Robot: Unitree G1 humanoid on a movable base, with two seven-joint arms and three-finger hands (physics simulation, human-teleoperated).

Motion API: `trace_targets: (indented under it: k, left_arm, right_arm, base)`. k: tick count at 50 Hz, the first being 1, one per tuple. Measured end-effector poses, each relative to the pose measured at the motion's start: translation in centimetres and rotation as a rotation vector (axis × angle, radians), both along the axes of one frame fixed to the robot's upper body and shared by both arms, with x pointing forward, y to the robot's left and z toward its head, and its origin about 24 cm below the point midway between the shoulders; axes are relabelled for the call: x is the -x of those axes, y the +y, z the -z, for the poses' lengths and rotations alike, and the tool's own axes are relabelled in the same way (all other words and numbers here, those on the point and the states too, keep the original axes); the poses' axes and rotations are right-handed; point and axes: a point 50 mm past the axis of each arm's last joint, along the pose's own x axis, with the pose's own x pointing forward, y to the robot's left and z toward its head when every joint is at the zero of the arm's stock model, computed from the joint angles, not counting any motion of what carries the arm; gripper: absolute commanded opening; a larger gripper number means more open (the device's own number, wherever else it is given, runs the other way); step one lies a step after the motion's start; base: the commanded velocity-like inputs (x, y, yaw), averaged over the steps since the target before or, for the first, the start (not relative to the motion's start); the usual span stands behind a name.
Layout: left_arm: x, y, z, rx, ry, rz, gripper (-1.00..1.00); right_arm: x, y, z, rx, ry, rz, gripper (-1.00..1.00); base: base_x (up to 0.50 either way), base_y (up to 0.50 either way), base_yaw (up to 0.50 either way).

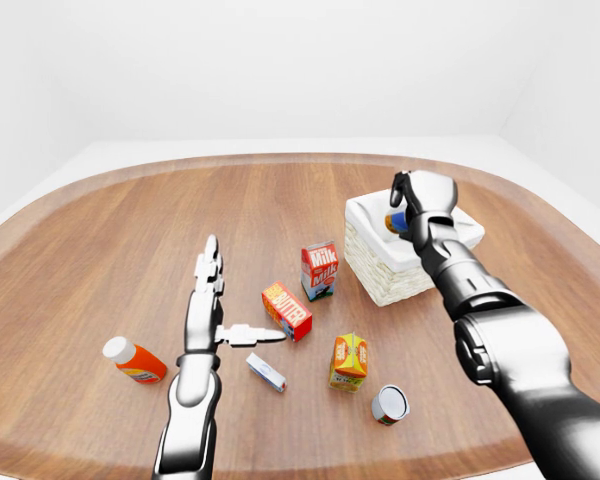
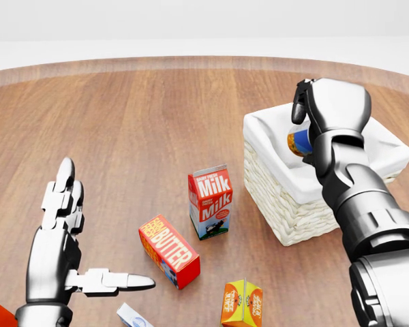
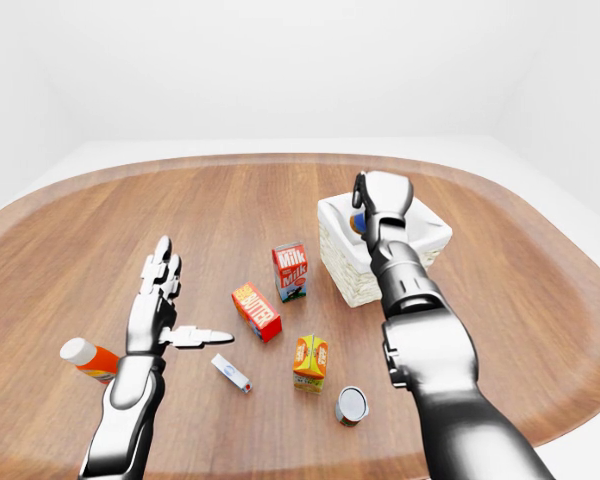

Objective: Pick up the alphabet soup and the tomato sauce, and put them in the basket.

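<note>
Holding: a can with blue and orange label is gripped by the right hand, fingers curled round it; which of the two task cans it is cannot be read.
Can position: over the basket, inside the white liner's opening, toward the 9 o'clock side of the basket in the head view; contact with the liner floor cannot be told.
Left hand: spread flat, thumb out toward 3 o'clock, nothing held; near the butter box, not touching it.
Second can: standing upright on the table at 6 o'clock of the basket, well apart, just beside the orange carton.
Risk 1: if released while tilted, the can may be dropped against the liner wall and roll.
Risk 2: on withdrawal, the basket rim may be caught by the forearm and the basket dragged toward the milk carton.
Risk 3: the second can, standing upright, may be knocked over when approached.
</note>
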Motion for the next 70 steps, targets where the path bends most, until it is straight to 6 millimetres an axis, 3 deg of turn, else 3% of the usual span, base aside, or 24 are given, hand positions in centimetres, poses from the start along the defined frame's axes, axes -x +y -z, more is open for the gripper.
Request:
trace_targets:
  k: [27, 28, 29, 30, 31, 57, 70]
  left_arm:
    - [0.0, 0.0, 0.0, 0.002, 0.0, -0.002, 1.0]
    - [0.0, 0.0, 0.0, 0.002, 0.0, -0.002, 1.0]
    - [0.0, 0.0, 0.0, 0.002, 0.001, -0.002, 1.0]
    - [0.0, 0.0, 0.0, 0.002, 0.001, -0.002, 1.0]
    - [0.0, 0.0, 0.0, 0.002, 0.002, -0.002, 1.0]
    - [0.0, 0.0, 0.1, 0.0, 0.006, 0.001, 1.0]
    - [0.0, 0.0, 0.1, 0.001, 0.003, -0.001, 1.0]
  right_arm:
    - [0.1, -0.2, 0.5, 0.031, 0.024, 0.02, -1.0]
    - [0.1, -0.2, 0.5, 0.031, 0.025, 0.021, -0.8]
    - [0.1, -0.2, 0.5, 0.032, 0.025, 0.022, -0.12]
    - [0.1, -0.3, 0.6, 0.033, 0.026, 0.023, 0.25]
    - [0.1, -0.3, 0.6, 0.035, 0.027, 0.024, 1.0]
    - [0.1, -0.3, 0.2, 0.047, 0.018, 0.026, 1.0]
    - [-0.2, -0.4, -1.1, 0.016, -0.028, 0.013, 1.0]
  base:
    - [0.0, 0.0, 0.0]
    - [0.0, 0.0, 0.0]
    - [0.0, 0.0, 0.0]
    - [0.0, 0.0, 0.0]
    - [0.0, 0.0, 0.0]
    - [0.0, 0.0, 0.0]
    - [0.0, 0.0, 0.0]
